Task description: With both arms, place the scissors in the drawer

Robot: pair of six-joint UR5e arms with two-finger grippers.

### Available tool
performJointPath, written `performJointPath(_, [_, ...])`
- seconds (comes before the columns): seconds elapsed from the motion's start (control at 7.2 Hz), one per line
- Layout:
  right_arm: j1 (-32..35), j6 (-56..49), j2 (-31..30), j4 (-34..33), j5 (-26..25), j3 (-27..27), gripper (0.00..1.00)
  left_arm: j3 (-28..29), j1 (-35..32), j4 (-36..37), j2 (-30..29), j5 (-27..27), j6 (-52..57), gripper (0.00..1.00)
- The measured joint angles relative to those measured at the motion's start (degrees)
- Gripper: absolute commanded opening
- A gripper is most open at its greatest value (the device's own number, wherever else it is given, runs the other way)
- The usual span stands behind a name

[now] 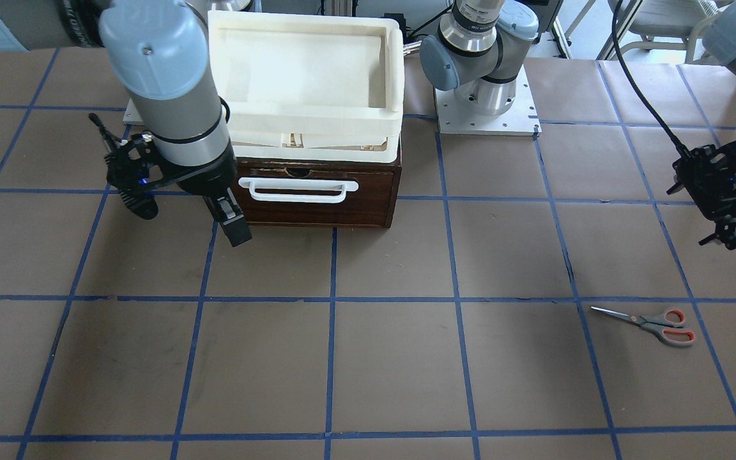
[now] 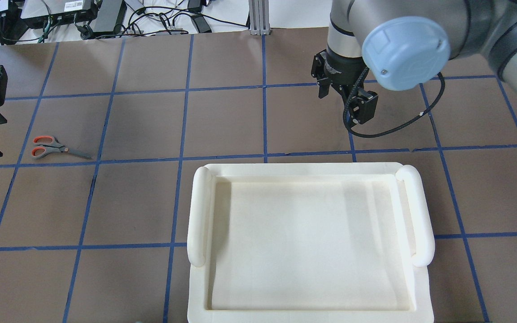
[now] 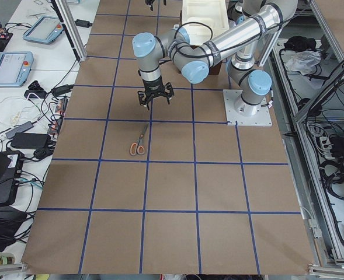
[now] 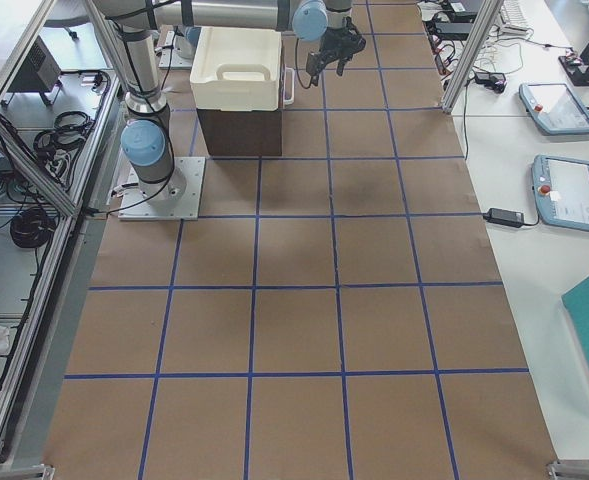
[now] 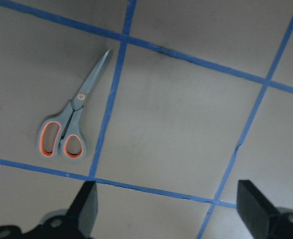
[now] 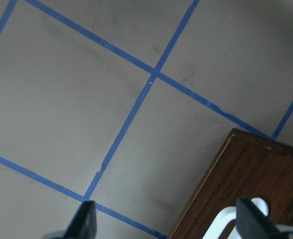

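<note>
The scissors (image 1: 652, 322) lie flat on the brown table, grey handles with orange-red loops; they also show in the overhead view (image 2: 52, 147) and the left wrist view (image 5: 71, 124). My left gripper (image 1: 732, 233) hovers open and empty above the table, beside and apart from the scissors. The dark brown drawer (image 1: 317, 198) is closed, its white bar handle (image 1: 298, 190) facing front. My right gripper (image 1: 189, 220) is open and empty, just off the drawer's front corner near the handle end. The right wrist view shows that corner (image 6: 255, 169).
A cream-white plastic tray (image 2: 200, 211) sits on top of the drawer box and hides it from overhead. Blue tape lines grid the table. The left arm's base plate (image 1: 486, 118) stands beside the drawer. Cables and tablets lie beyond the table's far edge.
</note>
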Motion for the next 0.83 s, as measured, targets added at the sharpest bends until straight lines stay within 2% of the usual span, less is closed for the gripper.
performJointPath(0.28, [2.6,9.9,2.3,0.2,-0.1,-0.1,1.00,-0.6,0.3,8.4,-4.7,-1.0,12.7,0.90])
performJointPath(0.56, [3.4,16.6,3.9,0.8,0.6,-0.2,1.00,-0.5,1.5,11.4,-8.2,-3.1,26.1,0.92])
performJointPath(0.83, [4.3,24.0,6.0,1.0,2.3,-0.4,1.00,-0.3,2.8,13.5,-10.9,-3.5,34.8,0.92])
